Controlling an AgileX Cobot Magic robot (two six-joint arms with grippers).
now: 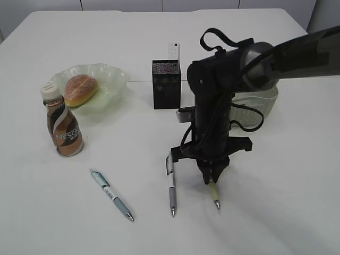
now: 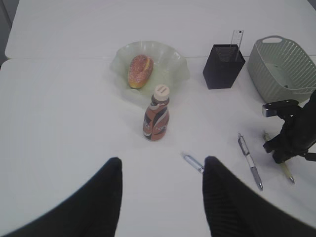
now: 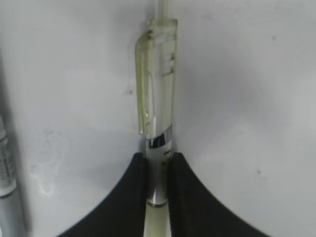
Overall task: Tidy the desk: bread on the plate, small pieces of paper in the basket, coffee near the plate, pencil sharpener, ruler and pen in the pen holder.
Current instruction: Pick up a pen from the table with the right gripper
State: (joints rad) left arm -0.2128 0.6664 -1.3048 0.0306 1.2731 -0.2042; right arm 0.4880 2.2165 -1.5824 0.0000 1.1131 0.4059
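My right gripper (image 1: 211, 172) is shut on a yellow-green pen (image 1: 214, 194) low at the table; the right wrist view shows its fingers (image 3: 158, 165) clamping the pen's barrel (image 3: 158, 98). A grey pen (image 1: 171, 187) lies just left of it, and a light blue pen (image 1: 111, 194) lies further left. The bread (image 1: 81, 89) sits on the green plate (image 1: 114, 74). The coffee bottle (image 1: 62, 125) stands in front of the plate. The black pen holder (image 1: 166, 84) holds the ruler (image 1: 173, 51). My left gripper (image 2: 160, 197) is open and empty, high above the table. No pencil sharpener shows.
The pale green basket (image 1: 260, 106) stands behind my right arm, right of the pen holder; it also shows in the left wrist view (image 2: 281, 64). The white table runs wide on all sides.
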